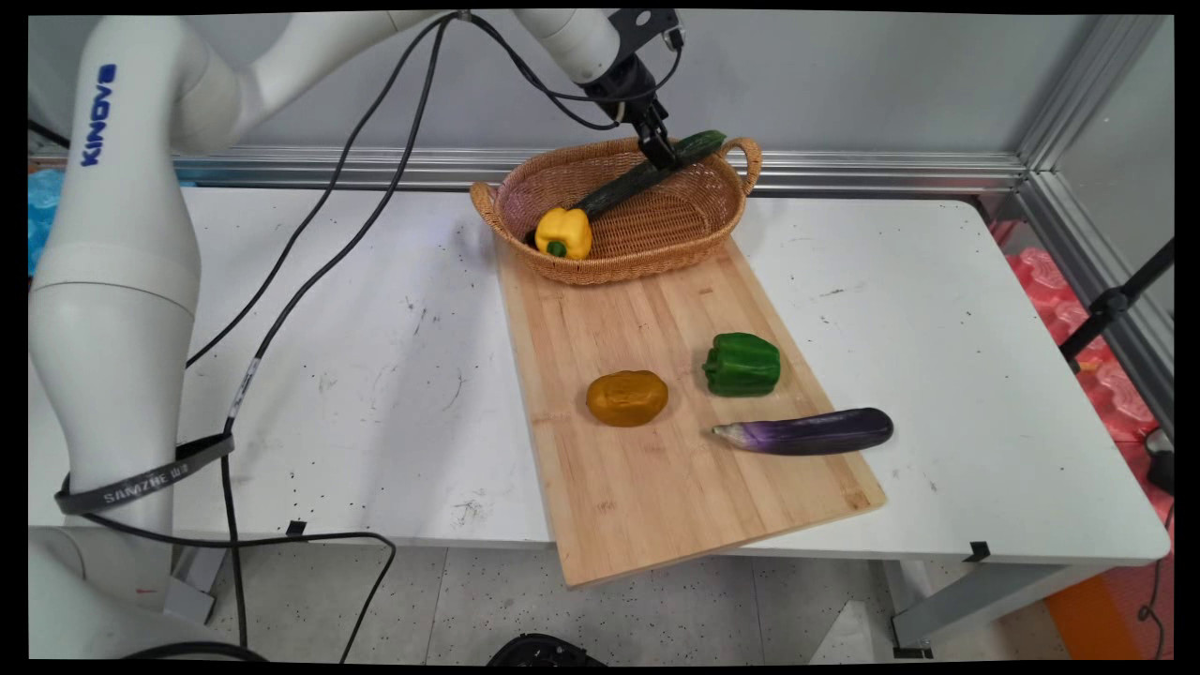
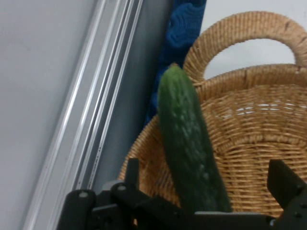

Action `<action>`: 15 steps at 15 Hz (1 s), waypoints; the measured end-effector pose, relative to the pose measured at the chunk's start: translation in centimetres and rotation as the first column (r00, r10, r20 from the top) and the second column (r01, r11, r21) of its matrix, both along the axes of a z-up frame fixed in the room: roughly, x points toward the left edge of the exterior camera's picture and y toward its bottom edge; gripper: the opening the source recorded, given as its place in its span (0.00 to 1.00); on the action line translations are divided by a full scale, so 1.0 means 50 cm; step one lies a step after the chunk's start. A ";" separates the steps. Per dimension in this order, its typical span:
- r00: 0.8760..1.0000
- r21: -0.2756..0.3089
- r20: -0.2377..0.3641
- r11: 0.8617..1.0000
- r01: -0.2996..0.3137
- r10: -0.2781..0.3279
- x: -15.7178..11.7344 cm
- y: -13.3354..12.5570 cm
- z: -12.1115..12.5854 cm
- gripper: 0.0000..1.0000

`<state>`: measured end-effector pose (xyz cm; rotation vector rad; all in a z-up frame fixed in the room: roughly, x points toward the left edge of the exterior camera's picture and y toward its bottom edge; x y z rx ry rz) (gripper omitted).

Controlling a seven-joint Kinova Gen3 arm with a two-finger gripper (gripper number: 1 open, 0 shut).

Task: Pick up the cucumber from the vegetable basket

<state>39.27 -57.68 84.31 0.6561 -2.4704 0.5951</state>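
Note:
A long green cucumber (image 1: 630, 182) lies slanted in a wicker basket (image 1: 614, 274), its upper end resting on the far rim by the right handle. My gripper (image 1: 662, 150) reaches down over that upper part. In the hand view the cucumber (image 2: 186, 134) runs up between my two black fingers (image 2: 132, 173), with a gap on each side, so the gripper (image 2: 207, 178) is open around it. The basket's (image 2: 261, 143) woven wall and handle fill the background. A yellow bell pepper (image 1: 563, 232) sits at the basket's left end beside the cucumber's lower end.
The basket stands on the far end of a wooden cutting board (image 1: 656, 497). On the board lie a green bell pepper (image 1: 742, 364), an orange-brown potato-like lump (image 1: 627, 397) and a purple eggplant (image 1: 806, 432). An aluminium rail runs along the wall just behind the basket.

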 end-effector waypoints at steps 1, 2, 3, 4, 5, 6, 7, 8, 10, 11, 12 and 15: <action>1.000 0.000 0.000 1.000 0.000 0.000 0.001 -0.007 -0.005 1.00; 1.000 0.000 -0.001 1.000 0.000 0.000 0.003 -0.014 -0.011 1.00; 1.000 0.001 -0.002 1.000 -0.001 0.001 0.004 -0.020 -0.017 1.00; 1.000 0.002 -0.002 1.000 -0.001 0.001 0.005 -0.025 -0.023 1.00; 1.000 0.004 -0.003 1.000 -0.001 0.001 0.006 -0.029 -0.029 1.00; 1.000 0.006 -0.004 1.000 -0.001 0.001 0.007 -0.034 -0.035 1.00; 1.000 0.007 -0.005 1.000 0.000 0.000 0.007 -0.037 -0.040 1.00; 1.000 0.008 -0.006 1.000 0.000 0.000 0.007 -0.039 -0.044 1.00; 1.000 0.009 -0.008 1.000 0.000 0.000 0.008 -0.045 -0.054 1.00; 1.000 0.010 -0.010 1.000 0.000 0.000 0.008 -0.049 -0.059 1.00; 1.000 0.010 -0.011 1.000 0.001 -0.001 0.008 -0.051 -0.063 1.00; 1.000 0.012 -0.016 1.000 0.003 -0.003 0.006 -0.056 -0.073 1.00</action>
